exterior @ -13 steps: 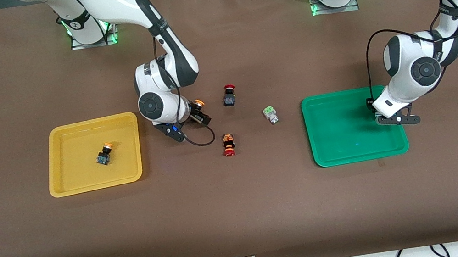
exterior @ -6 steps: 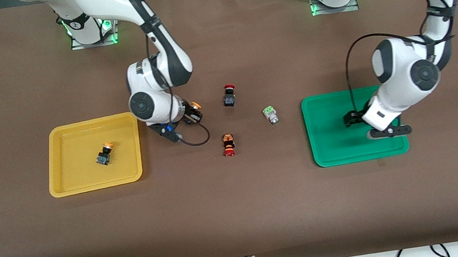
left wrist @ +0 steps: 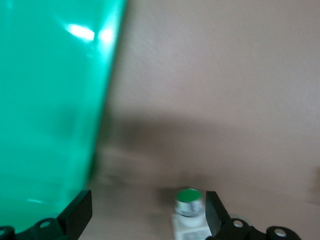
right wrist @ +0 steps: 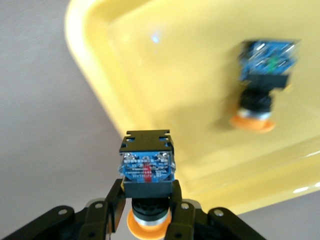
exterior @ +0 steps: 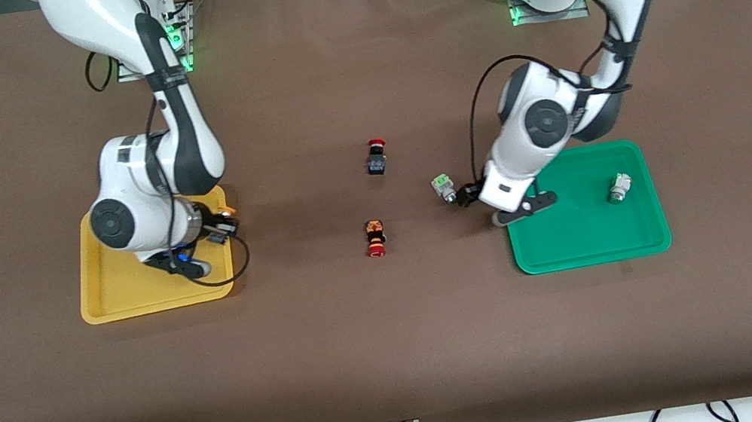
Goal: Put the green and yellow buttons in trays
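My right gripper (exterior: 222, 225) is shut on a yellow button (exterior: 226, 211) with a dark blue-black body (right wrist: 147, 170), held over the rim of the yellow tray (exterior: 122, 292) on its side toward the table's middle. A second yellow button (right wrist: 257, 95) lies in that tray (right wrist: 175, 75); the arm hides it in the front view. My left gripper (exterior: 469, 194) is open, low over the table beside the green tray (exterior: 579, 238). A green button (exterior: 445, 188) sits on the table between its fingers, close to one fingertip (left wrist: 215, 215). Another green button (exterior: 618, 187) lies in the green tray.
Two red-capped buttons lie mid-table: one with a black body (exterior: 376, 156), one with an orange-black body (exterior: 374, 237) nearer the front camera. The green tray's edge (left wrist: 50, 100) shows in the left wrist view.
My right gripper carried the yellow button from mid-table to the yellow tray's edge. My left gripper left a green button in the green tray and moved to the green button on the table.
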